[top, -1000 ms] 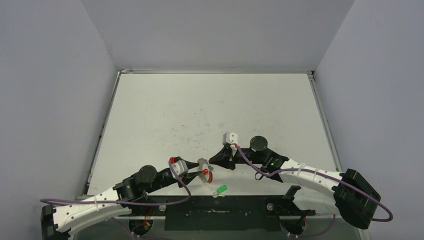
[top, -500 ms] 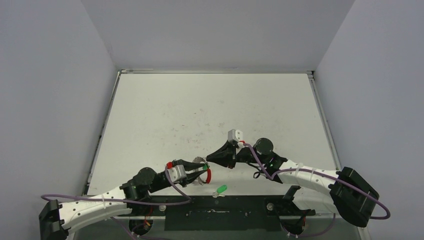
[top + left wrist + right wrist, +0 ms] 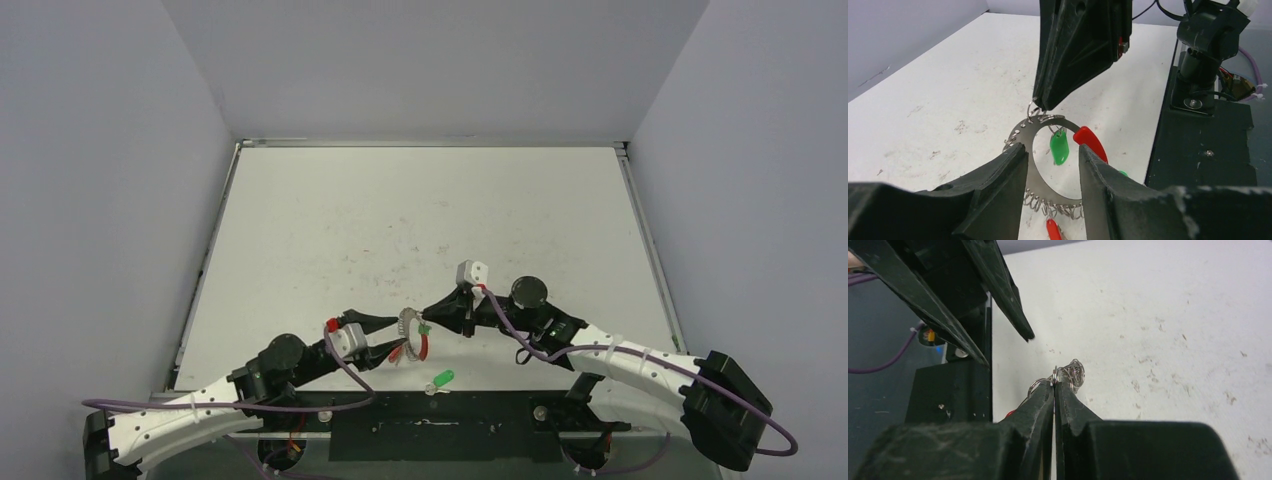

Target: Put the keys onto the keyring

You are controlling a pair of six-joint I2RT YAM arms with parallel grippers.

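Scuffed white worktop (image 3: pixel 420 210), plain grey walls (image 3: pixel 100 200) all round. My right pincer (image 3: pixel 429 310) is pinched on the keyring (image 3: pixel 422 346) near the front edge, and my left pincer (image 3: pixel 398 334) is spread either side of it. Keys hang from it, and the loose key (image 3: pixel 441 379) lies nearby

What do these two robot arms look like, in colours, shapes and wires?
The left arm and the right arm each have a white link dotted with small holes, set between rounded black joints. A purple cable loops loosely along each. The left end effector and the right end effector each have two black wedge-shaped fingers tapering to thin tips.
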